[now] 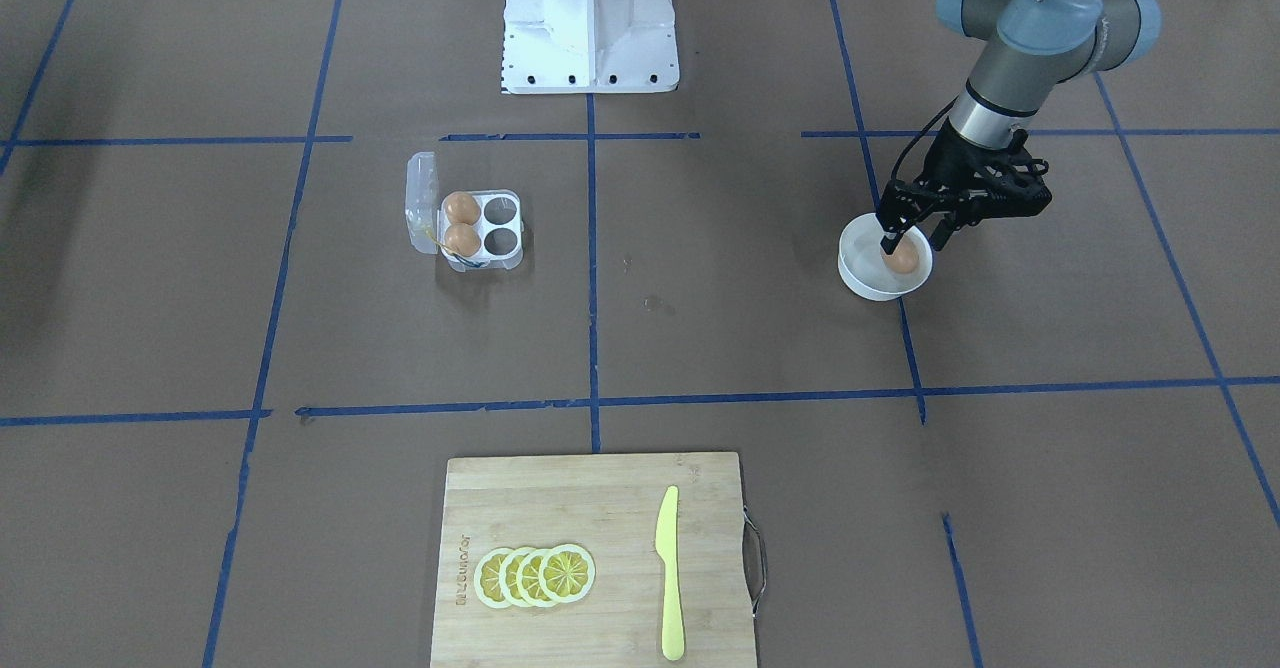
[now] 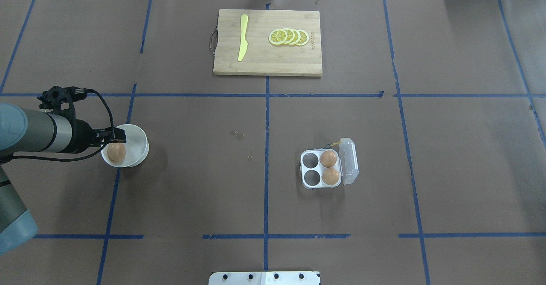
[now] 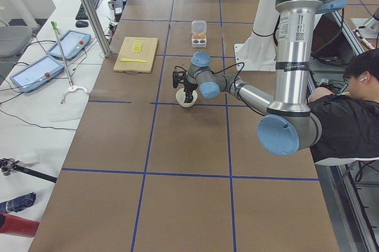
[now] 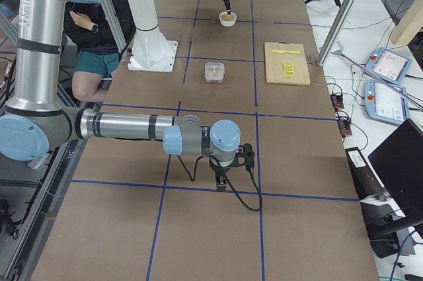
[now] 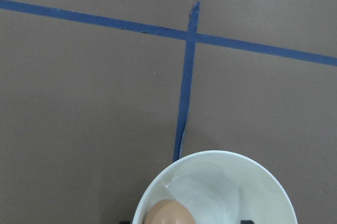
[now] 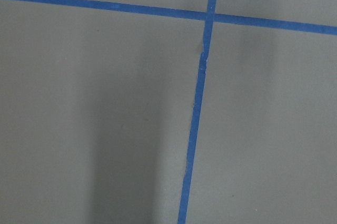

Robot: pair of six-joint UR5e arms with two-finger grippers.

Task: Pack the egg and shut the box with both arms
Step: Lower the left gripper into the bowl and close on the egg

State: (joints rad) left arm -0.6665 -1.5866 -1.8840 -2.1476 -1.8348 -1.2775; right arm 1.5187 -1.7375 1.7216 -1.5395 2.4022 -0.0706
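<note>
The egg [image 1: 903, 261] is orange-brown and lies in a round white bowl [image 1: 860, 283]. My left gripper [image 1: 912, 243] is just above the bowl, open, with one finger on each side of the egg; the left wrist view shows the egg [image 5: 168, 213] at its bottom edge. The white box [image 1: 510, 264] stands open, its clear lid [image 1: 420, 198] folded back. It holds two brown eggs [image 1: 461, 208] and two empty cups. My right gripper [image 4: 221, 180] shows only in the exterior right view, low over bare table; I cannot tell whether it is open or shut.
A wooden cutting board [image 1: 600, 508] with lemon slices [image 1: 535, 575] and a yellow knife [image 1: 668, 573] lies at the operators' side. The white pedestal [image 1: 590, 18] stands at the robot's side. A person [image 3: 349, 109] sits beside the table.
</note>
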